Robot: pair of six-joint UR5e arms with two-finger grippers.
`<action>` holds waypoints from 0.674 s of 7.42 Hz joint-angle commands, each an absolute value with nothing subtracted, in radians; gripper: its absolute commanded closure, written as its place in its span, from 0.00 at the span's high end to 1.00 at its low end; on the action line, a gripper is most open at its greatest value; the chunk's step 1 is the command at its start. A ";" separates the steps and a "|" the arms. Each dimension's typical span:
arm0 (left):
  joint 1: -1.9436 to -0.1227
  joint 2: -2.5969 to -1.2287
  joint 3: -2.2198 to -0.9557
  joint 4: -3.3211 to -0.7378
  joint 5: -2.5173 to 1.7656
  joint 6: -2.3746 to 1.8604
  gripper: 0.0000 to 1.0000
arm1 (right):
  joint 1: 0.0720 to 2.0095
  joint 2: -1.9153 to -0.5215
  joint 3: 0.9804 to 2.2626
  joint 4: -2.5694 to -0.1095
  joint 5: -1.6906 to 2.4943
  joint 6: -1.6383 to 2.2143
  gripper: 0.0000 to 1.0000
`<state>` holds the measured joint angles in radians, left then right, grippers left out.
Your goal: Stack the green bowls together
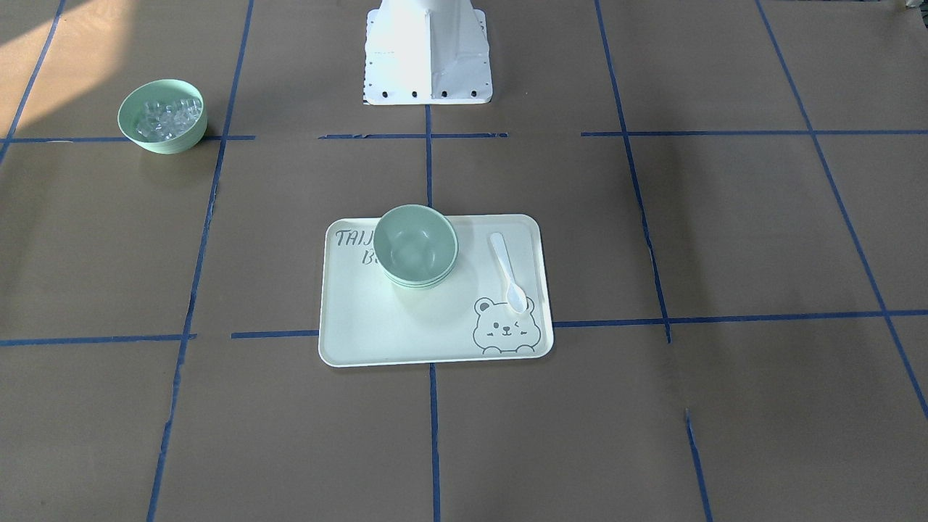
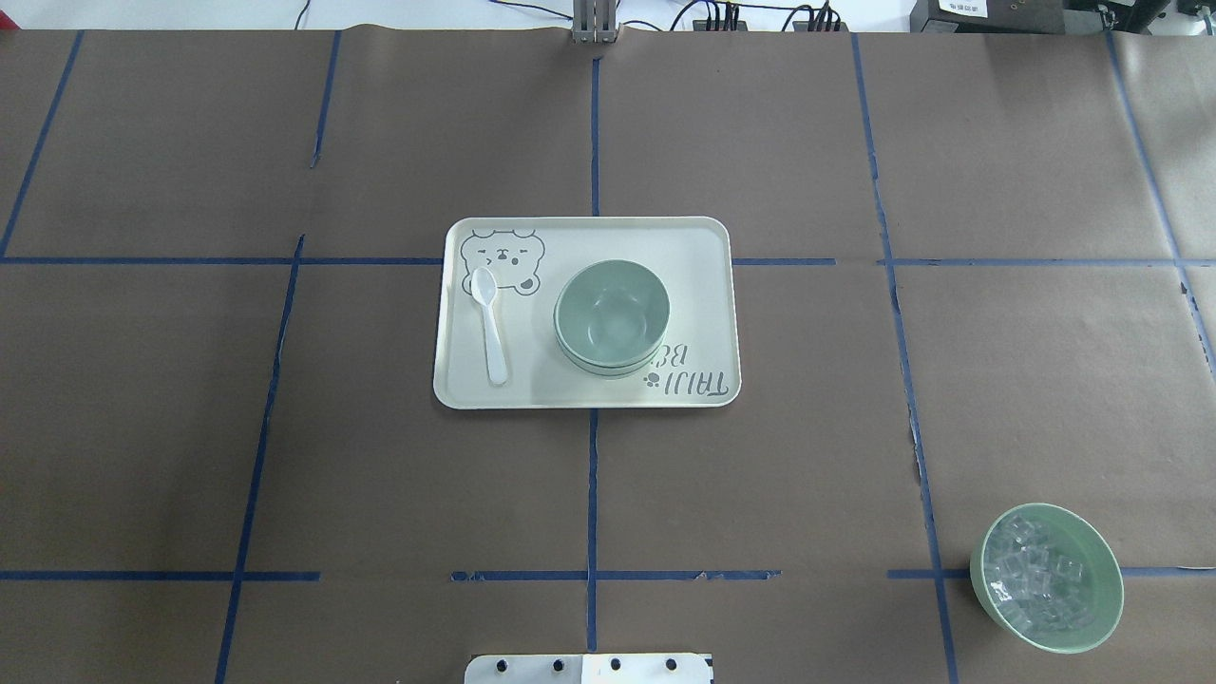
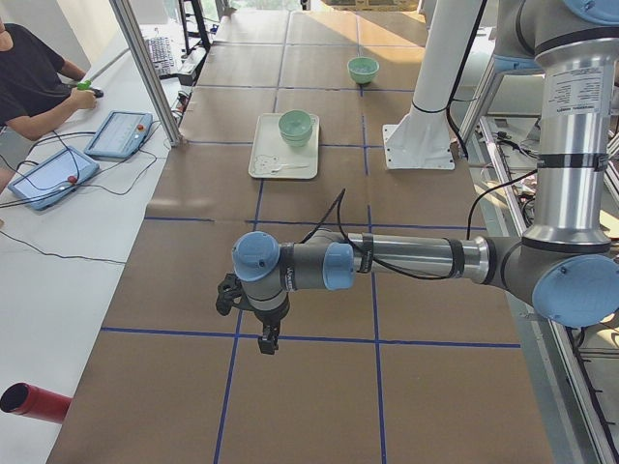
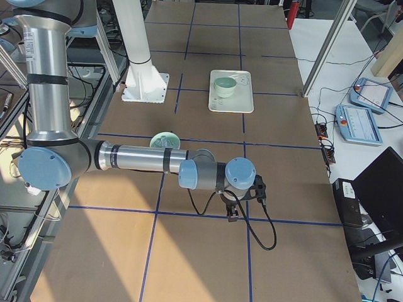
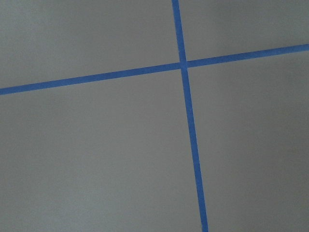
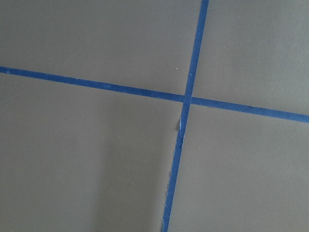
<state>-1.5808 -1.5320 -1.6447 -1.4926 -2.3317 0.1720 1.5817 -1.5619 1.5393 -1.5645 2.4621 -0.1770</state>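
The green bowls sit nested in one stack on the pale bear-print tray, toward its robot side. The stack also shows in the overhead view and small in both side views. Both arms are far from the tray. My left gripper hangs over bare table near the end on my left. My right gripper hangs over bare table near the opposite end. I cannot tell whether either is open or shut. Both wrist views show only brown paper and blue tape.
A white spoon lies on the tray beside the bear print. A similar green bowl with clear ice-like cubes stands off the tray on my right. The white robot base is at the table's edge. An operator sits at a side bench.
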 commanded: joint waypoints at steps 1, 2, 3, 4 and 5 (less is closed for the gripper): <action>-1.585 -1.532 -1.646 -1.493 -2.332 0.172 1.00 | 1.583 -1.557 1.539 -1.549 2.441 -0.169 1.00; -1.585 -1.532 -1.646 -1.494 -2.332 0.172 1.00 | 1.583 -1.559 1.539 -1.516 2.378 -0.117 1.00; -1.585 -1.532 -1.646 -1.493 -2.332 0.172 1.00 | 1.583 -1.568 1.534 -1.465 2.344 -0.071 1.00; -1.585 -1.534 -1.646 -1.494 -2.332 0.172 1.00 | 1.583 -1.575 1.532 -1.451 2.344 -0.057 1.00; -1.583 -1.534 -1.646 -1.494 -2.332 0.172 1.00 | 1.583 -1.575 1.526 -1.451 2.344 -0.048 1.00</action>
<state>-1.5843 -1.5334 -1.6459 -1.4937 -2.3316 0.1718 1.5830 -1.5717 1.5321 -1.4634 2.3508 -0.0669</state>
